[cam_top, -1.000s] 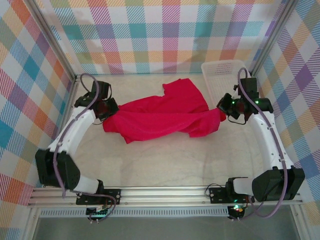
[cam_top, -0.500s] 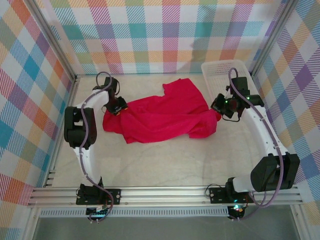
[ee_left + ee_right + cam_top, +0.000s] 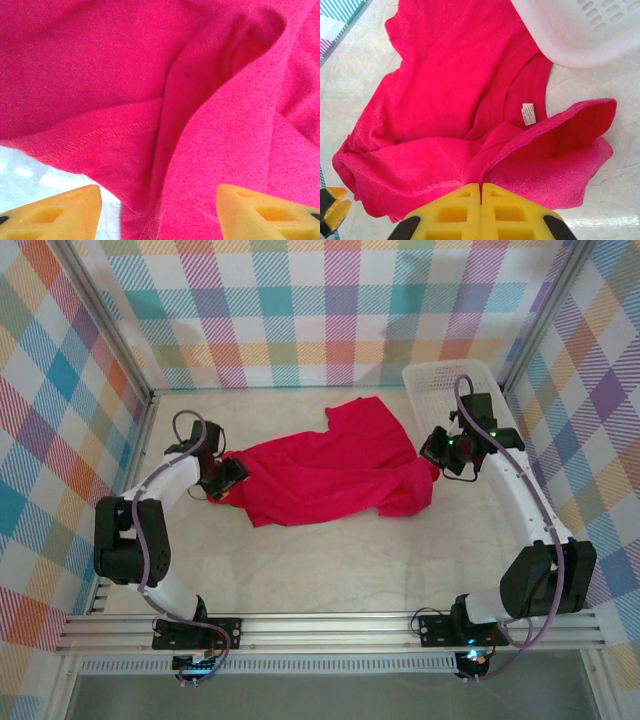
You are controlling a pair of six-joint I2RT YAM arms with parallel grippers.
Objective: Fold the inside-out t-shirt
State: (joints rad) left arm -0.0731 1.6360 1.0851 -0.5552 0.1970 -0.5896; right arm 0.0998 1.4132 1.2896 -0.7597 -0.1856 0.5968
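The inside-out t-shirt (image 3: 320,465) lies crumpled on the pale marble-patterned table (image 3: 330,560), stretched crosswise between the two arms, with one flap reaching toward the far plaid wall (image 3: 300,310). Its far-right part lies just beside the white perforated basket (image 3: 445,380) that stands in the far right corner. The left gripper (image 3: 222,480) sits low at the shirt's left edge with its jaws spread. In the left wrist view the two yellow fingertips (image 3: 60,212) stand well apart, with a stitched hem and a deep crease of red cloth lying between and beyond them and a patch of bare table at the lower left. The cloth there lies loose and nothing is clamped. The right gripper (image 3: 440,452) is at the shirt's right edge, close to the basket's near corner. Its yellow fingers (image 3: 450,215) are pressed tight together, and the fabric gathers to a point right at their tips — a pinched fold of the shirt, with a raised, curled lip of cloth beside it. Beyond that fold the wrist view shows the collar and a small white label (image 3: 528,114) just inside it.
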